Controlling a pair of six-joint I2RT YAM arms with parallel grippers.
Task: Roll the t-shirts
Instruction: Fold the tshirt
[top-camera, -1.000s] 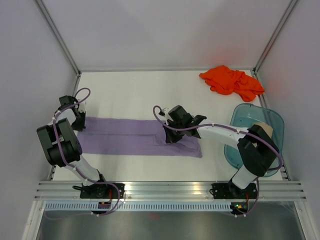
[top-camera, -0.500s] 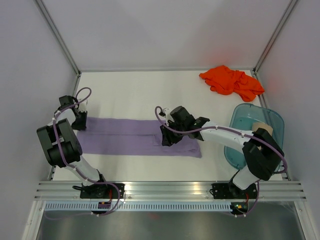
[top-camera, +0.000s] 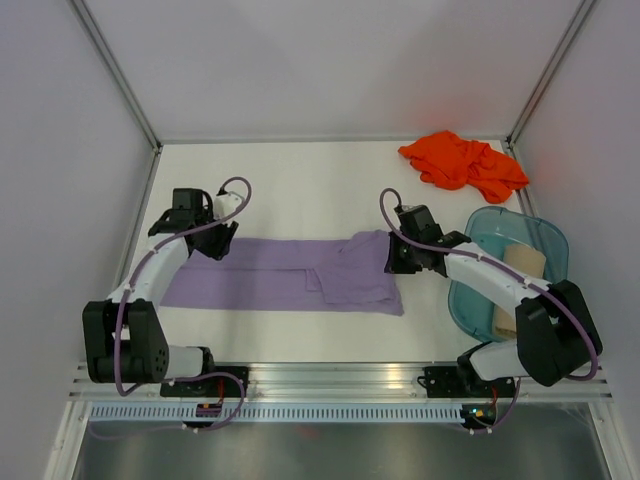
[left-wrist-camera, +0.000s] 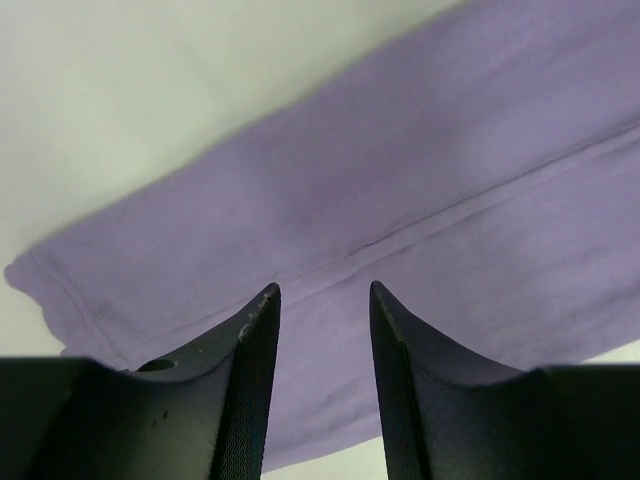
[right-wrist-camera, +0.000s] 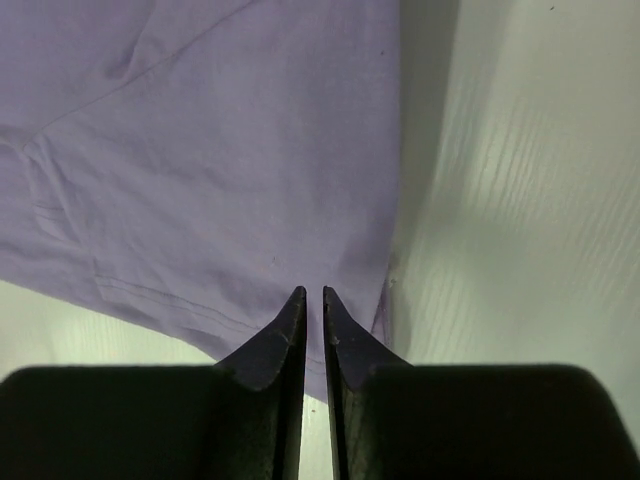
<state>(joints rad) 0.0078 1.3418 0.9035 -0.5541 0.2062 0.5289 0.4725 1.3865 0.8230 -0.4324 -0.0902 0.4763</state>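
The lavender t-shirt (top-camera: 270, 278) lies as a long folded strip across the table. Its right end forms a loose flap (top-camera: 355, 270) drawn up toward my right gripper (top-camera: 397, 256). In the right wrist view that gripper (right-wrist-camera: 312, 292) has its jaws almost together, holding nothing just above the lavender cloth (right-wrist-camera: 220, 150) near its raised edge. My left gripper (top-camera: 215, 242) hovers over the strip's upper left part. In the left wrist view it (left-wrist-camera: 322, 290) stands open above the cloth (left-wrist-camera: 400, 170) with nothing between its fingers. The orange-red t-shirt (top-camera: 462, 165) lies crumpled at the back right. The tan t-shirt (top-camera: 521, 264) sits in the tub.
A translucent teal tub (top-camera: 492, 222) stands at the right edge, just beyond my right forearm. Metal frame posts and white walls close in the table on three sides. Bare white tabletop (top-camera: 290, 190) stretches behind the lavender strip.
My left gripper has let go and moved right from the strip's left end. The right gripper opened, closed again and moved right and back, dragging the shirt's right flap with it.
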